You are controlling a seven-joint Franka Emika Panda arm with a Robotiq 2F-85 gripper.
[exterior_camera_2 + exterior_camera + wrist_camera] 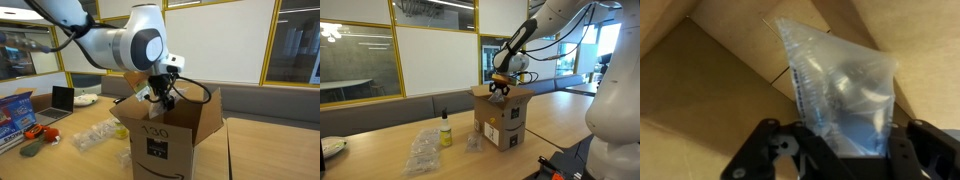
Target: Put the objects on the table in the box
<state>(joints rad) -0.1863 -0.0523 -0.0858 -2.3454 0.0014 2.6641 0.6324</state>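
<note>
One bottle (445, 131) beside plastic bags (423, 150) | claw (845, 150) grips pouch (835, 80) above box (502, 122)

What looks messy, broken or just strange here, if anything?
Nothing looks spilled or broken. The gripper holds a clear bag over the open box. Crumpled wrappers lie in a loose heap beside the upright bottle; untidy, but probably just waiting to be packed.

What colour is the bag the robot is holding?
It has no colour: the bag is see-through plastic, clearest in the wrist view.
</note>
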